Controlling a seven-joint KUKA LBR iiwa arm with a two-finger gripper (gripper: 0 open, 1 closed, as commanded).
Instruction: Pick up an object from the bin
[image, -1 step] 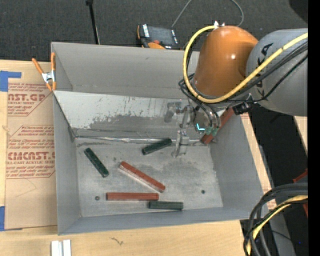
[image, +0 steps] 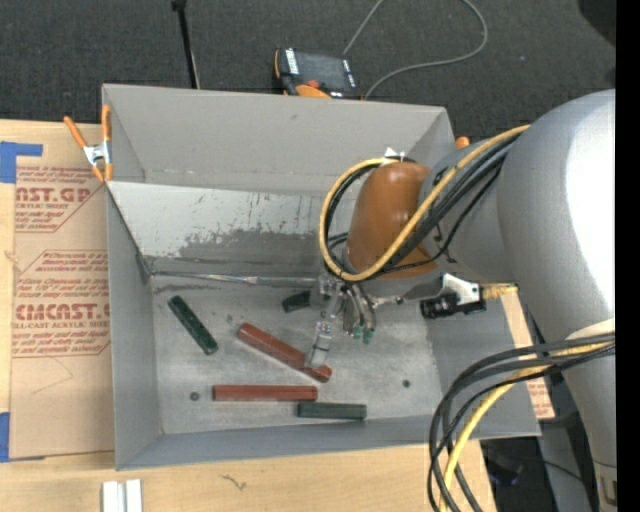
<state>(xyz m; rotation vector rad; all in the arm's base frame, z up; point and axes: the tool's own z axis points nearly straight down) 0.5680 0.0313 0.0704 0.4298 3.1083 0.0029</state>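
Camera view: gripper (image: 322, 352), state unclear, above slanted red-brown bar (image: 272, 346) on scuffed grey bin floor (image: 240, 300); dark carpet (image: 80, 40) beyond.

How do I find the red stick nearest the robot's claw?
Look in the grey bin, at the middle of its floor. There, right by the gripper, lies the slanted red-brown bar. Its slant sets it apart: the level red-brown bar lies nearer the front.
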